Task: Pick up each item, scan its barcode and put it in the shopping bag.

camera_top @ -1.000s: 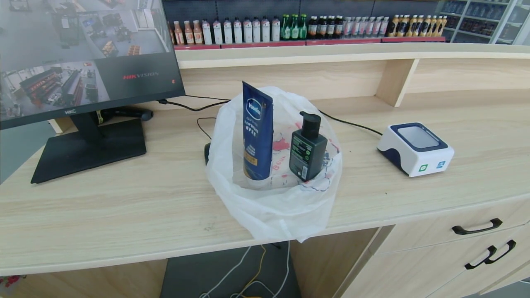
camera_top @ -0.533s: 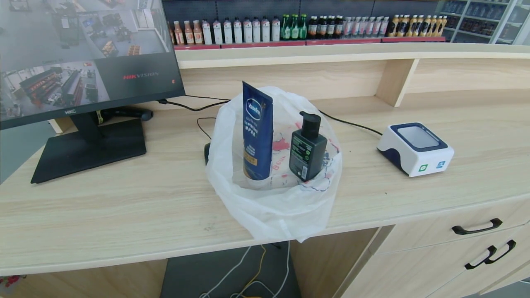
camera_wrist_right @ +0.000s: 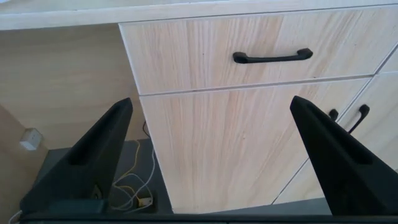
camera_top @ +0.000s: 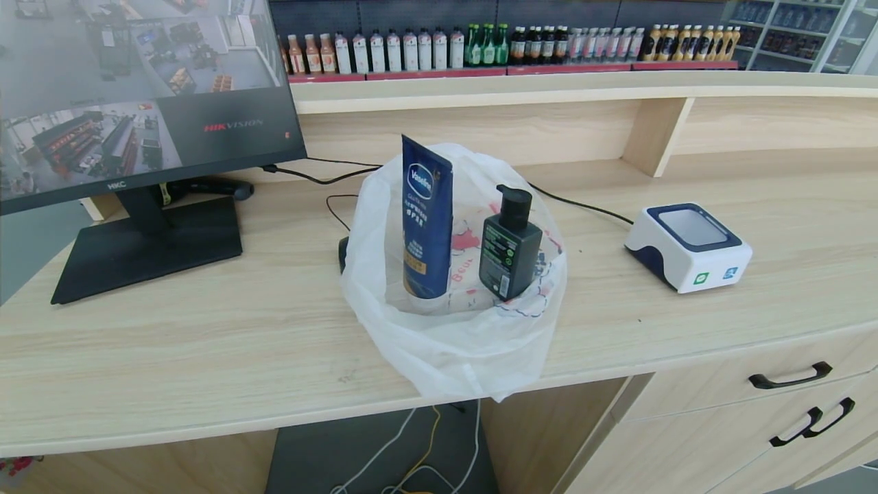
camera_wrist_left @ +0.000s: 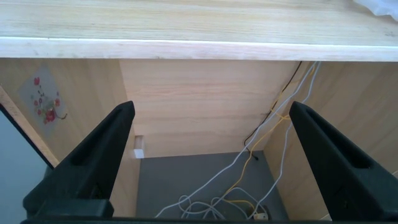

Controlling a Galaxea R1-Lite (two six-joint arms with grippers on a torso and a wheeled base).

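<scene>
A translucent white shopping bag (camera_top: 453, 343) sits open on the wooden counter (camera_top: 206, 350) near its front edge. Inside it stand a tall blue tube (camera_top: 426, 219) and a dark pump bottle (camera_top: 509, 245), both upright. A white and blue barcode scanner (camera_top: 688, 245) rests on the counter to the bag's right. My left gripper (camera_wrist_left: 211, 165) hangs open below the counter's edge, facing the knee space with cables. My right gripper (camera_wrist_right: 214, 162) is open too, low in front of the drawer fronts, with nothing between its fingers.
A monitor (camera_top: 130, 103) on a black stand fills the counter's left side. A black cable (camera_top: 583, 206) runs behind the bag to the scanner. A raised ledge (camera_top: 549, 89) borders the back. Drawers with black handles (camera_wrist_right: 272, 57) sit under the counter on the right.
</scene>
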